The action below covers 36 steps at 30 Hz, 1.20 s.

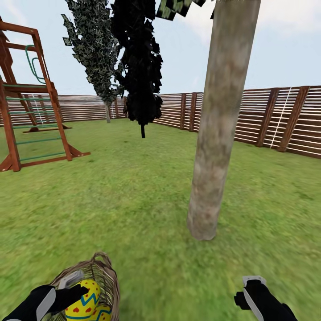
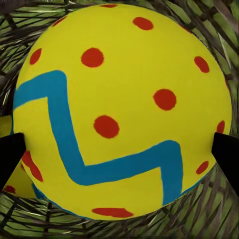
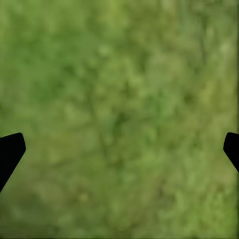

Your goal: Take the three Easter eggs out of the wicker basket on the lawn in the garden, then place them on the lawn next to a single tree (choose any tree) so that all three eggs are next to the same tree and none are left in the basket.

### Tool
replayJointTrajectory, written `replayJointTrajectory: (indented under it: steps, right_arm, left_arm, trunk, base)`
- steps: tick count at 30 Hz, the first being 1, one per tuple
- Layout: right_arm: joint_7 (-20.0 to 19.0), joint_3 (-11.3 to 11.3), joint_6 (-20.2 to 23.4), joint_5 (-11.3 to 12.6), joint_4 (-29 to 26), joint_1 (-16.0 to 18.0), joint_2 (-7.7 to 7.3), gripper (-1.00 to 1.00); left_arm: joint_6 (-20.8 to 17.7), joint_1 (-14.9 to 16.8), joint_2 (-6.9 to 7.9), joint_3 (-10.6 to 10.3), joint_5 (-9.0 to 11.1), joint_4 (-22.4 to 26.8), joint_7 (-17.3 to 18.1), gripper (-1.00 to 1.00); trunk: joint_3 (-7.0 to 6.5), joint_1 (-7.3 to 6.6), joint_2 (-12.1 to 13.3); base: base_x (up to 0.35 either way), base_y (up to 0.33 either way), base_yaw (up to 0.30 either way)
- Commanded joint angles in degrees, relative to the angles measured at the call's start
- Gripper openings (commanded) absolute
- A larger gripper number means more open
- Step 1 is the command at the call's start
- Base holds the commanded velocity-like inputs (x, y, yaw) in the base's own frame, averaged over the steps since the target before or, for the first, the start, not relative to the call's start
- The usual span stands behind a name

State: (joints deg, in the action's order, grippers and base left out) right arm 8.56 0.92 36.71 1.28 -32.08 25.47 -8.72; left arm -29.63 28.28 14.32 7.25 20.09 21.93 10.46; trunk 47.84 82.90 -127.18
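The left gripper (image 1: 73, 292) reaches into the grey-brown woven wicker basket (image 1: 104, 272), fingers (image 2: 11, 154) gripping a yellow zigzag-banded Easter egg (image 2: 122, 107); the right gripper (image 3: 119, 149) hangs spread apart over mottled green lawn (image 3: 124, 74). The frame edge cuts off the basket.

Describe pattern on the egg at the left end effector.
Yellow egg, blue zigzag band, red spots; clearest in left wrist view.

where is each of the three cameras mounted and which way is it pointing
Head view: on the robot's head, facing forward and down over the lawn toward the tree; left gripper and right gripper show at the bottom.
Left wrist view: near the left gripper, looking into the wicker basket at an Easter egg between dark fingertips.
Right wrist view: near the right gripper, facing bare grass; fingertips at the edges.
Shared: head and left wrist views both show the egg and basket.
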Motion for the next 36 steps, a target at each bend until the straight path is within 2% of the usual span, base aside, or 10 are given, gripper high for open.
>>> replayJointTrajectory:
  steps: [1,8,18,24,29,36]
  right_arm:
    - [0.22,0.13,0.29,0.14,-0.09,0.01,0.08,1.0]
    - [0.31,0.22,0.29,0.13,0.0,0.01,0.3,1.0]
    - [0.32,0.13,0.29,0.13,-0.17,0.01,0.27,1.0]
    - [0.32,0.1,0.29,0.14,-0.18,0.01,0.27,1.0]
    - [0.23,0.01,0.49,0.21,-0.18,0.01,-0.23,1.0]
    - [0.28,0.14,0.47,0.13,-0.04,0.01,0.17,1.0]
  left_arm:
    - [-0.54,0.02,-0.01,0.45,0.08,0.05,0.26,-1.0]
    - [-0.49,0.02,-0.08,0.5,0.16,0.04,0.26,-1.0]
    - [-0.34,0.02,-0.15,0.41,0.09,0.04,0.26,-1.0]
    - [-0.34,0.02,-0.75,0.22,-0.05,0.04,0.26,-1.0]
    - [-0.65,0.02,-0.51,0.5,0.03,0.04,0.29,-1.0]
    - [-0.69,0.02,-0.83,0.19,-0.11,0.09,0.26,-1.0]
  trunk:
    - [-0.12,-0.24,0.39]
    - [-1.38,-1.77,3.2]
    - [-3.18,-3.97,7.21]
    - [-4.25,-5.29,9.61]
    - [-5.15,-6.39,11.62]
    - [-6.41,-7.92,14.43]
  base:
    - [-0.041,0.0,0.0]
    - [-0.226,0.0,0.0]
    - [-0.003,0.0,0.0]
    - [0.0,0.0,0.0]
    - [0.0,0.0,0.0]
    - [0.0,0.0,0.0]
